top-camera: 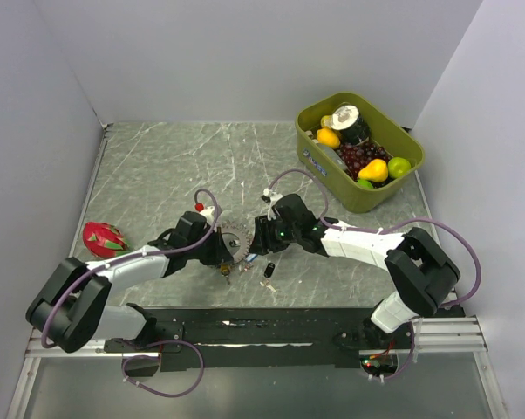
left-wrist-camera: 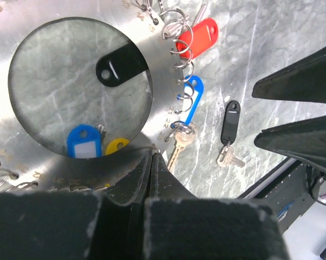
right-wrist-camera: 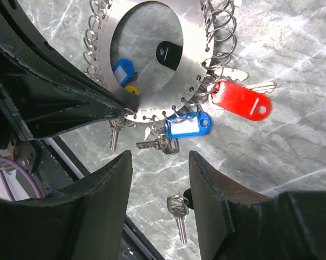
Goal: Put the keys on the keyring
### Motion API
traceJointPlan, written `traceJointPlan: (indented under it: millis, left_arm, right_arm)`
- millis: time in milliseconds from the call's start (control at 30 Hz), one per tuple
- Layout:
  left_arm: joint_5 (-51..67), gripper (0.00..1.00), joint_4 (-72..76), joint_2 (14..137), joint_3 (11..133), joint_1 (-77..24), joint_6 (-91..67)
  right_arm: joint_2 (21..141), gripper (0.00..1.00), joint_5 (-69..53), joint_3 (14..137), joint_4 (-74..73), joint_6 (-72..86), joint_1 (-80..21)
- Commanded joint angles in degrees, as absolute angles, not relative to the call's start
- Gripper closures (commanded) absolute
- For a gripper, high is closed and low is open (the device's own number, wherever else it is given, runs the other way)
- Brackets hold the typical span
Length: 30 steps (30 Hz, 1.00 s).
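On grey marble (top-camera: 158,175), left tool (left-wrist-camera: 153,156) grips the keyring (right-wrist-camera: 193,54) rim; right tool (right-wrist-camera: 160,162) hangs half open, empty.

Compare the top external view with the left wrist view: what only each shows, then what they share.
Only the top external view: the green bin of fruit at the far right and the pink fruit at the left edge. Only the left wrist view: the red key hanging from the rim of the keyring, and a yellow tag seen through its hole. Both: the keyring, the loose black key lying beside it, and the left end effector shut on the keyring's edge.
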State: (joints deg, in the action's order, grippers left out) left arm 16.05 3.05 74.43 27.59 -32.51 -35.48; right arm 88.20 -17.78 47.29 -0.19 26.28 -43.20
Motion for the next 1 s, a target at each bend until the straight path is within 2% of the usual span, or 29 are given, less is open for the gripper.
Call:
traceJointPlan:
  millis: [0, 233, 567, 633, 733, 767, 833, 867, 967]
  left_arm:
    - [13.54, 0.99, -2.78, 72.69, 31.11, -32.78, -34.19]
    - [10.46, 0.99, -11.58, 71.11, 34.27, -32.78, -34.71]
    - [9.58, 0.98, -14.67, 71.01, 34.98, -32.96, -35.42]
    - [9.41, 0.93, -14.94, 71.19, 35.33, -32.96, -35.42]
    - [8.71, 0.80, -15.99, 70.58, 35.86, -32.96, -35.24]
    - [8.35, 0.68, -16.26, 70.14, 35.95, -32.96, -35.59]
    - [7.91, 0.58, -16.96, 68.56, 35.86, -32.96, -36.38]
    - [7.65, 0.47, -17.22, 68.03, 35.95, -32.96, -36.65]
    - [6.51, 0.34, -18.10, 66.27, 36.21, -32.87, -38.05]
  right_arm:
    - [86.74, 0.46, -18.37, 48.51, 0.79, 25.49, -42.89]
    - [87.45, 0.46, -18.63, 50.01, 0.26, 24.61, -42.89]
    - [88.85, 0.47, -18.90, 51.33, -2.02, 23.20, -44.12]
    - [89.38, 0.47, -18.90, 51.68, -1.94, 23.29, -44.56]
    - [90.09, 0.48, -18.72, 51.85, -1.50, 23.64, -44.82]
    - [90.26, 0.48, -18.63, 51.86, -1.32, 23.64, -44.74]
    - [90.79, 0.51, -17.85, 52.90, -1.49, 23.82, -44.74]
    - [91.75, 0.52, -17.49, 53.52, -2.19, 23.64, -44.56]
    - [94.55, 0.53, -16.79, 56.77, -3.42, 22.59, -44.39]
